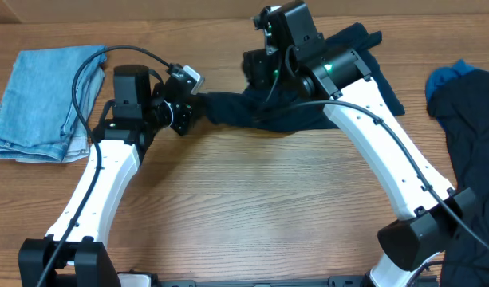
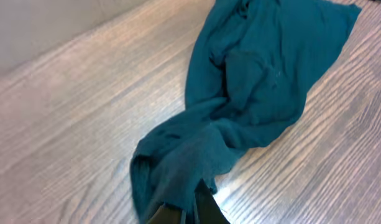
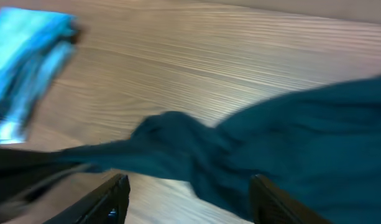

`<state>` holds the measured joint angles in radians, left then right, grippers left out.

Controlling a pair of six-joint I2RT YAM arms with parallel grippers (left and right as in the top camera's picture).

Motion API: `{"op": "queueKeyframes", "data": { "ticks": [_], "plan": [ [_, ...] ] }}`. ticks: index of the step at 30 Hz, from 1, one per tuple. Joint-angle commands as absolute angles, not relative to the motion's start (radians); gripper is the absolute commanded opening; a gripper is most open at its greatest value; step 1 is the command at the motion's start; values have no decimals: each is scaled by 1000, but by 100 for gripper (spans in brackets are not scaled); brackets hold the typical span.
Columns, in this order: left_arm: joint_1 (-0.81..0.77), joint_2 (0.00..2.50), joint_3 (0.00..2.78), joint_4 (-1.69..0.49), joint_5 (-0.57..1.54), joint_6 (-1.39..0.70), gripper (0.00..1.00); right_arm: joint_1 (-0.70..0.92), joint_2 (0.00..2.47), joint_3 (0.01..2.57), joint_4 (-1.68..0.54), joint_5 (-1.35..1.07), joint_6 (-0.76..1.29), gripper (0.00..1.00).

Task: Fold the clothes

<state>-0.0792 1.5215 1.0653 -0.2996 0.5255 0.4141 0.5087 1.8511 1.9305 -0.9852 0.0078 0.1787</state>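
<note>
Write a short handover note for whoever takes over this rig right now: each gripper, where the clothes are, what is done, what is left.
Left gripper: shut on one bunched end of the dark garment.
Right gripper: open above the garment's middle, holding nothing.
Garment: crumpled, stretched along the far side of the table; folded denim lies at the left, a dark pile at the right.
Done: no fold in the dark garment yet.
To do: spread it flat, then fold.
</note>
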Motion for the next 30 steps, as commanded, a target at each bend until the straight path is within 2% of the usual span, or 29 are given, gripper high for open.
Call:
{"op": "queueKeyframes", "data": {
  "ticks": [1,3,5,11,22,23,24,26,30],
  "plan": [
    [-86,1502,1087,-345,517,433,4,442,1877,1936,-998,142,100,58],
    [-87,1502,1087,-374,517,405,4,379,1925,1935,-998,136,94,56],
    [-86,1502,1087,-397,517,403,4,321,2006,1935,-999,41,3,56],
    [-86,1502,1087,-400,517,392,8,305,2169,1935,-950,-138,-199,57],
    [-86,1502,1087,-400,517,392,12,303,2300,1935,-910,-159,-210,55],
    [-86,1502,1087,-399,516,392,12,303,2300,1935,-910,-160,-210,53],
    [-86,1502,1087,-400,517,392,12,303,2300,1935,-905,-159,-210,42],
    [-86,1502,1087,-399,517,392,5,303,2300,1937,-897,-161,-200,4],
    [-86,1502,1089,-384,517,367,4,301,2249,2007,-933,-200,-179,4]
  ]
}}
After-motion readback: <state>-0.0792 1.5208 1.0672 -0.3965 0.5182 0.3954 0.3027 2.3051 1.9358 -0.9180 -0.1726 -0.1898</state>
